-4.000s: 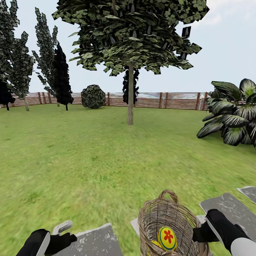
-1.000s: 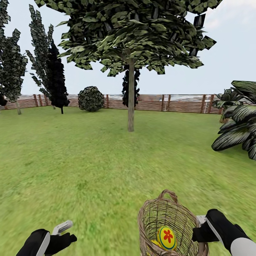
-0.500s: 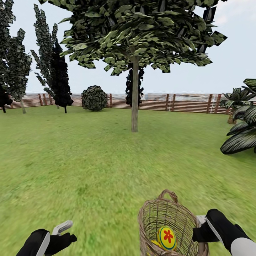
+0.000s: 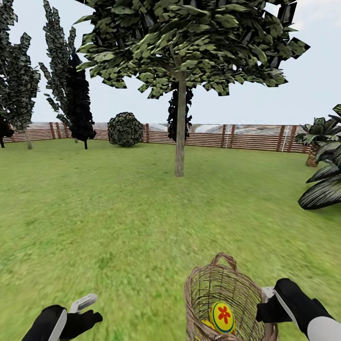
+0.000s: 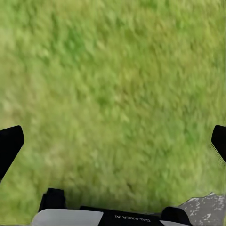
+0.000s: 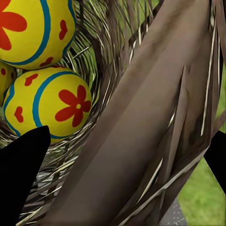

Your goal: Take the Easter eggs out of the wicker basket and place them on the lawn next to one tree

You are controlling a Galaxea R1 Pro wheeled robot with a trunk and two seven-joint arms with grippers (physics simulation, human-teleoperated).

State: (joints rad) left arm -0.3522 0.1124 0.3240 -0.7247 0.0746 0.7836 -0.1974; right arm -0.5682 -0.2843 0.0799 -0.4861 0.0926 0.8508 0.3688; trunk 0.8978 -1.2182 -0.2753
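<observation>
Three Easter eggs [image 6: 56, 106] stay in the wicker basket [image 4: 227, 293] gripped by the right end effector [image 4: 265, 303]; tree [image 4: 180, 137] nearer.

Right hand [image 4: 265, 303] clamped, left hand [image 4: 85, 308] spread.

Bright, even daylight under pale overcast sky [image 4: 312, 94]; no glare, no clear cast shadows. Lawn [image 4: 118, 227] smeared & soft nearer the camera, sharper twd the fence [image 4: 237, 136]. Tree [image 4: 179, 137] foliage blocky, low-res. Left wrist view soft all over. Easter eggs [image 6: 54, 103] crisp close-up.
</observation>
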